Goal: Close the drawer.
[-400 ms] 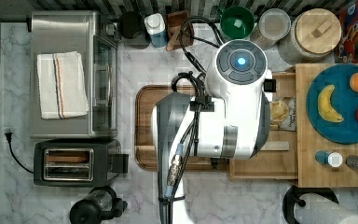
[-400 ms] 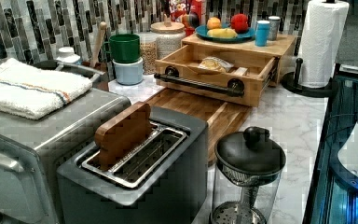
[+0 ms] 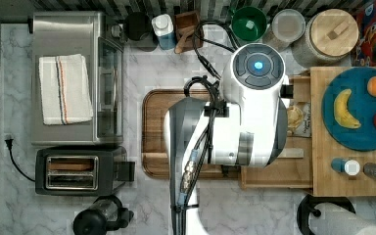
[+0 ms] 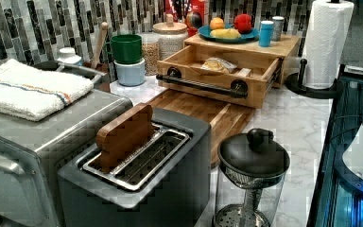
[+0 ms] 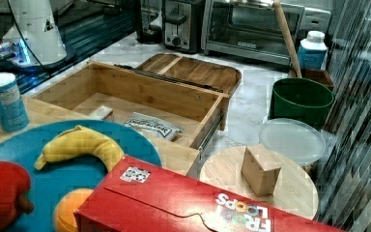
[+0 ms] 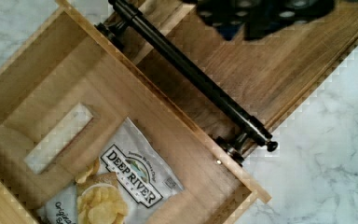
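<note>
The drawer (image 4: 196,59) stands pulled out from under the light wooden top, open over the cutting board (image 4: 203,111). Its long black bar handle (image 4: 199,85) runs along the front edge. From the right view the drawer (image 5: 140,94) shows a chip bag (image 5: 152,126) and a small white packet inside. In the wrist view the handle (image 6: 191,77) crosses diagonally, with the chip bag (image 6: 126,186) on the drawer floor. My gripper (image 6: 261,14) is a dark blur above the cutting board, just outside the handle. In the top view my arm (image 3: 247,112) covers most of the drawer (image 3: 274,174).
A blue plate of fruit (image 3: 357,110) and two shakers sit on the wooden top. Jars, a green bowl (image 3: 248,23) and a cereal box (image 5: 188,203) line the back wall. A toaster oven (image 3: 73,78), toaster (image 3: 78,171), French press (image 4: 253,175) and paper towel roll (image 4: 328,42) stand around.
My arm has shifted slightly toward the top view's right, further over the drawer. The drawer has not moved.
</note>
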Robot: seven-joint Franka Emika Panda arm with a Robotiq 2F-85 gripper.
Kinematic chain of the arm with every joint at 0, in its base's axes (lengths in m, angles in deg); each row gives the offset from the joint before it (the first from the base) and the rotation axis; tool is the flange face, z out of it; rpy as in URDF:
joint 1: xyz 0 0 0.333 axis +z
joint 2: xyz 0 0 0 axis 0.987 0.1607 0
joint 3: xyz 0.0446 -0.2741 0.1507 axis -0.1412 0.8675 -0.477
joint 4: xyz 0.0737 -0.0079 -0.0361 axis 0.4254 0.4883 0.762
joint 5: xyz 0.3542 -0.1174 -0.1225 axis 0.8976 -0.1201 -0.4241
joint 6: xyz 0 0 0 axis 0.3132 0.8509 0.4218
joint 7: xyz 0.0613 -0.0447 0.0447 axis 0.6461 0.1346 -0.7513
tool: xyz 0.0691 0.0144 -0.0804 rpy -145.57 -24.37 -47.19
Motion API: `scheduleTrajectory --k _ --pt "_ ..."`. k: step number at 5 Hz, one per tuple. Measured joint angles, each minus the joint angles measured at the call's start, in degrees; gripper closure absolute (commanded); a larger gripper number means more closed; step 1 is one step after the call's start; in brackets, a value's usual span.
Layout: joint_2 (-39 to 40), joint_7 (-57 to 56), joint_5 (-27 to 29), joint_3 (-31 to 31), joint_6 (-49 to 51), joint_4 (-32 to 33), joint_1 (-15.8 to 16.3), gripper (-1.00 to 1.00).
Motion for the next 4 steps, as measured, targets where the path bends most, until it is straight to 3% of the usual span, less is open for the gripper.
scheduleTrajectory --k 1,3,4 --pt "0.00 -0.01 -0.21 0.68 -0.48 0.50 0.13 -1.00" --pt "-0.01 -8.33 5.07 0.74 -2.34 1.12 -0.24 -1.00" --pt "0.46 -14.34 4.48 -0.60 -1.02 0.95 -0.01 -1.00"
